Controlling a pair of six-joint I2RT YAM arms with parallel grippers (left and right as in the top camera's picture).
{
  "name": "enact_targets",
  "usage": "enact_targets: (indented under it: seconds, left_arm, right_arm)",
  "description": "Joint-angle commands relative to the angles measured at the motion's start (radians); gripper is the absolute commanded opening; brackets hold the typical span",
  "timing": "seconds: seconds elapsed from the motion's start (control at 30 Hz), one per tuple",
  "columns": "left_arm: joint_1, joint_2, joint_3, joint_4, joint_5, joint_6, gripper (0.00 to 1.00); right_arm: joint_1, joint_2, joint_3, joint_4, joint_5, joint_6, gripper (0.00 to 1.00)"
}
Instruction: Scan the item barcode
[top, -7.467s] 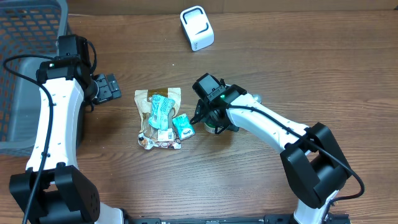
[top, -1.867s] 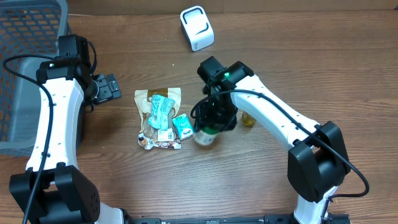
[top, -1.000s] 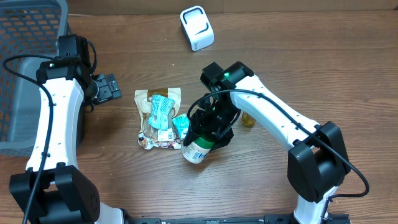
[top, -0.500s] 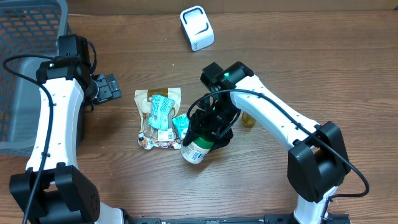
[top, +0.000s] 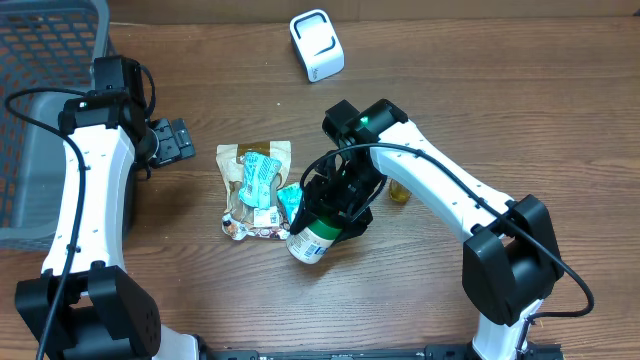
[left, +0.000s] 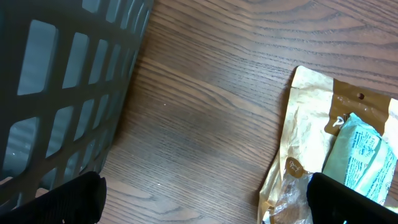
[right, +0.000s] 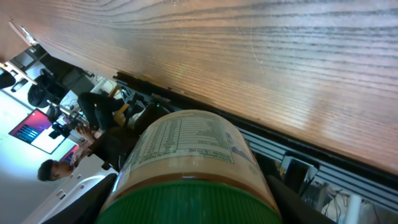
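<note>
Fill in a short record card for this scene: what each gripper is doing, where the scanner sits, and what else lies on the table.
right gripper: closed on the bottle, holding it tilted
bottle: green lid, white printed label
left gripper: open, empty, next to the basket
scanner: white, near the far edge of the table, well apart from the bottle
snack packets: a pile at mid-table, close beside the bottle
small yellow jar: partly hidden by the right arm

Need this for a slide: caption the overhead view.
Right tool holds a green-capped bottle tilted beside the snack packets, white scanner beyond.
</note>
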Motion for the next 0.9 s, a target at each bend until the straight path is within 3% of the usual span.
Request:
enact_targets:
  seconds: [0.0,0.23,0.37,0.47,0.57,0.87]
  left_arm:
    - [0.002,-0.016,0.021,0.0,-0.012,0.014,1.0]
    - [0.002,-0.016,0.021,0.0,-0.012,0.014,1.0]
    - [0.002,-0.016,0.021,0.0,-0.012,0.014,1.0]
    - [0.002,-0.016,0.021,0.0,-0.012,0.014,1.0]
    - [0.002,-0.016,0.021,0.0,-0.012,0.014,0.99]
    - [0.002,-0.016,0.021,0.0,-0.012,0.014,1.0]
  right_arm:
    - [-0.002,-0.014,0.021,0.026,0.06,0.001,0.18]
    - [0.009,-0.014,0.021,0.169,0.393,0.0,0.15]
    - [0.003,-0.014,0.021,0.319,0.62,0.0,0.04]
    - [-0.011,-0.014,0.022,0.423,0.645,-0.038,0.04]
    - [-0.032,-0.016,0.057,0.46,0.645,-0.213,0.04]
    - [-0.072,-0.016,0.458,0.319,0.653,-0.308,0.04]
